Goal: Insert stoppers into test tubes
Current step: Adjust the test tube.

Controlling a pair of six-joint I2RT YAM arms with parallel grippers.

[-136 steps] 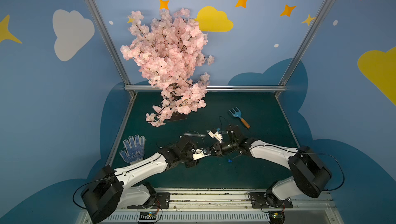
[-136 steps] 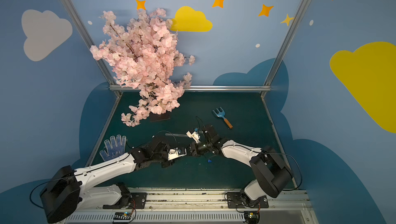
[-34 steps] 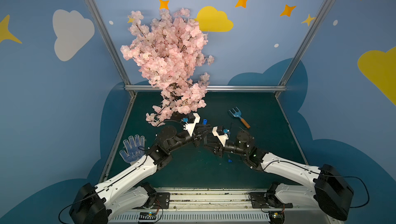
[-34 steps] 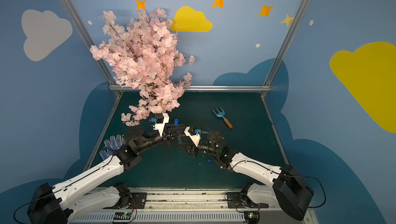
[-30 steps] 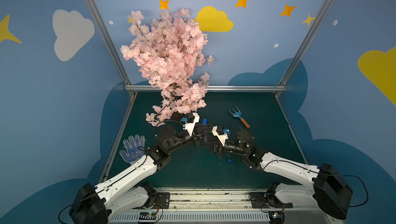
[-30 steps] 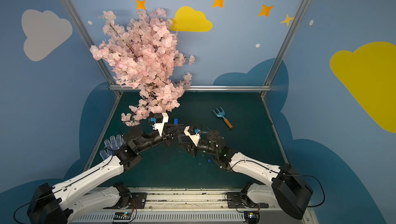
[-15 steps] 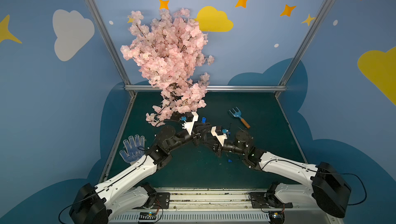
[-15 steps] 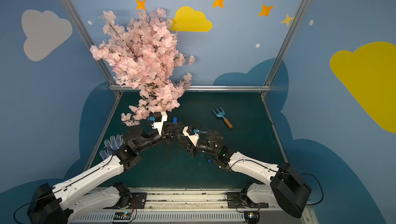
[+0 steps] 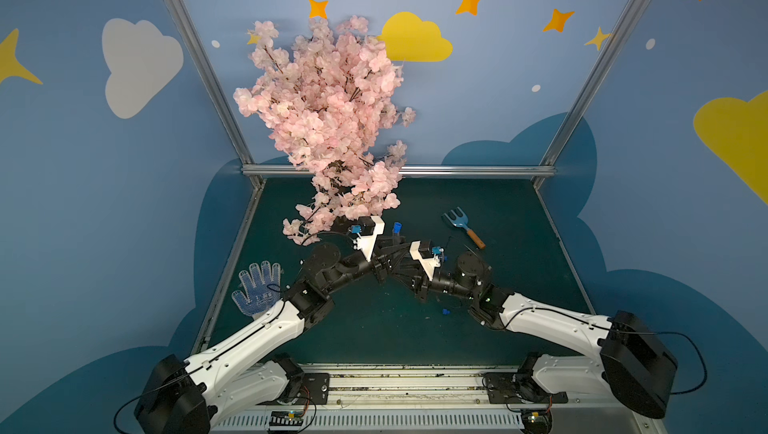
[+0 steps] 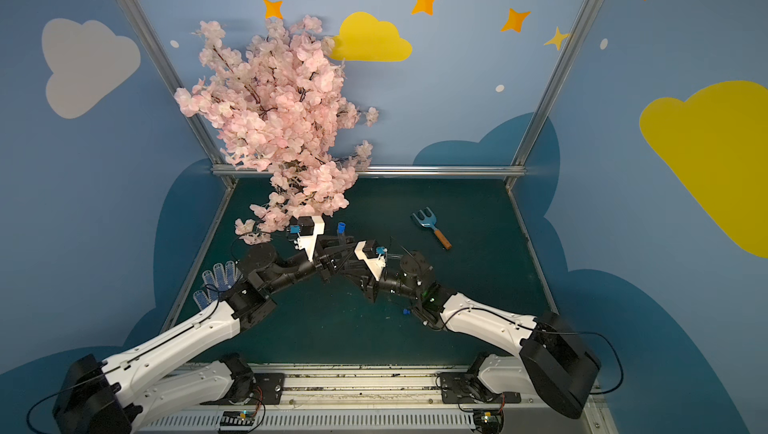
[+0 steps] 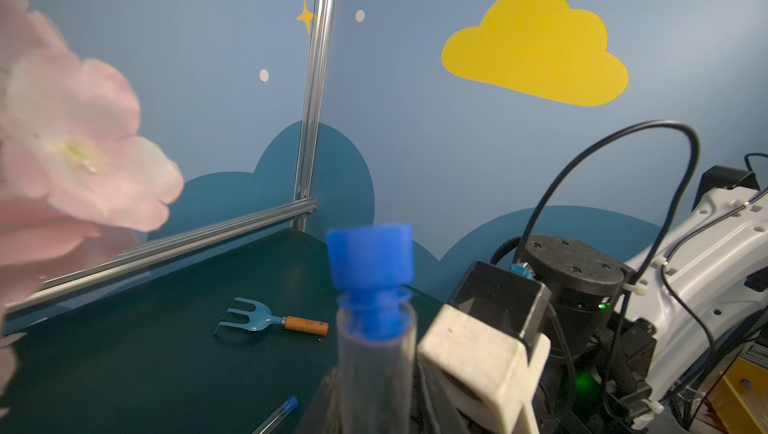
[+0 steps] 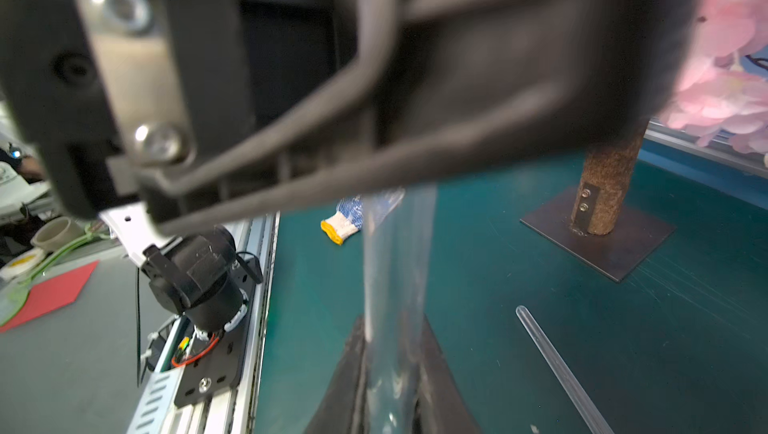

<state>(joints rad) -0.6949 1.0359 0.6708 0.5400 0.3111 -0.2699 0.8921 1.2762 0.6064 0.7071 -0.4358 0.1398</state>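
- Both top views look steeply down from high above the near edge, sharing the whole worktop.
- The left wrist view sits close behind a stoppered test tube, facing the far right corner.
- The right wrist view, close along that test tube, faces left.

soft, even light fills both top views, sharp, with only faint shadows; the frame posts splay toward 10 and 2 o'clock. in the left wrist view the blossom and the stopper, close to the lens, blur. in the right wrist view the left gripper is a dark smear, the test tube soft, screws glinting.
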